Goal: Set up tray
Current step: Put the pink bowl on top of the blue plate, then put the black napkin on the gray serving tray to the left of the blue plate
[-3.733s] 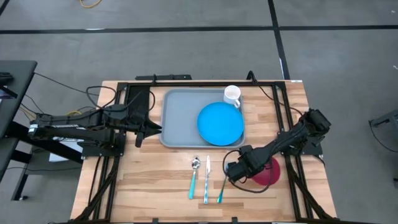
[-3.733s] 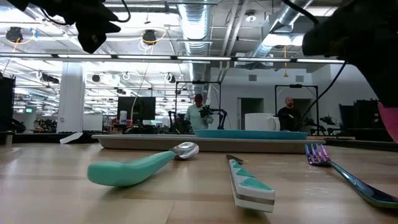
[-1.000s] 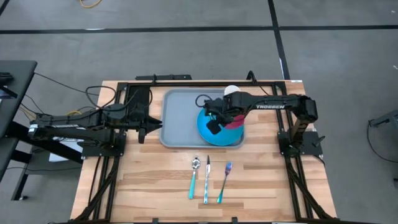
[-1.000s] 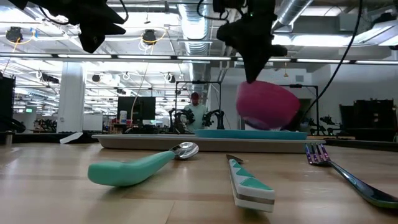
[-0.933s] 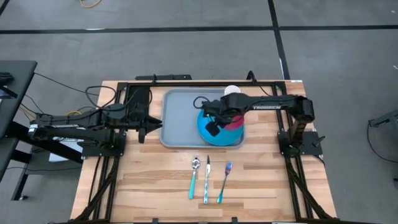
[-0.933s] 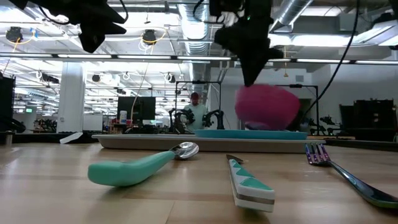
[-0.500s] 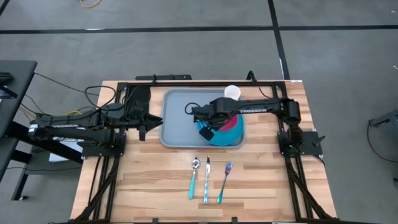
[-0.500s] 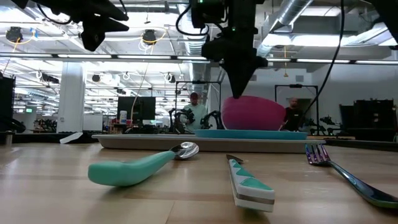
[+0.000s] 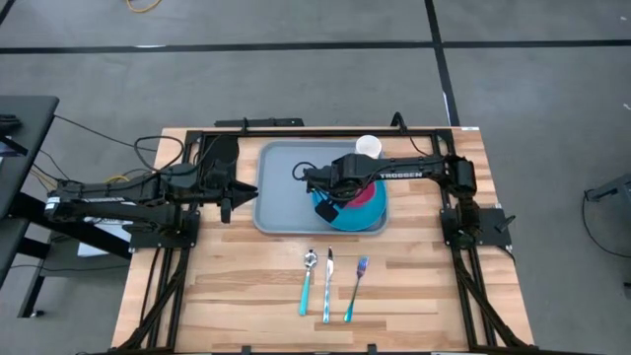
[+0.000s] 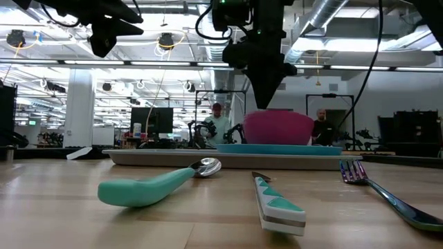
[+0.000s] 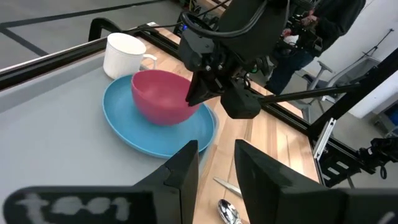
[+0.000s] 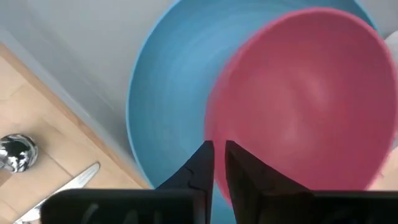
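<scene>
The grey-blue tray (image 9: pixel 281 187) lies at the far middle of the table. On it are a round blue plate (image 9: pixel 333 217) and a white mug (image 9: pixel 368 146). A pink bowl (image 9: pixel 370 195) sits level and upright on the plate (image 11: pixel 155 134). My right gripper (image 12: pixel 219 165) points down over the bowl's left rim, its fingers a narrow gap apart. One finger is inside the bowl (image 12: pixel 298 106) and one is outside. My left gripper (image 11: pixel 216 168) (image 9: pixel 225 207) hangs open with nothing in it, just left of the tray. My right gripper comes from above with one finger (image 12: pixel 242 171) inside the bowl's rim (image 12: pixel 219 138) and the other (image 12: pixel 202 163) outside it, over the plate. I cannot tell whether the fingers touch the rim. The bowl rests on the plate by its base (image 10: pixel 277 138).
A teal-handled spoon (image 9: pixel 308 278), a knife (image 9: pixel 328 286) and a fork (image 9: pixel 356 286) lie side by side on the bare wood near the front edge. Black frame rails run along both sides of the table. People stand in the room beyond the far edge.
My right gripper has carried the pink bowl from the table's front right to the plate. On the way the bowl hung tilted above the plate. Now it sits level on the plate.
</scene>
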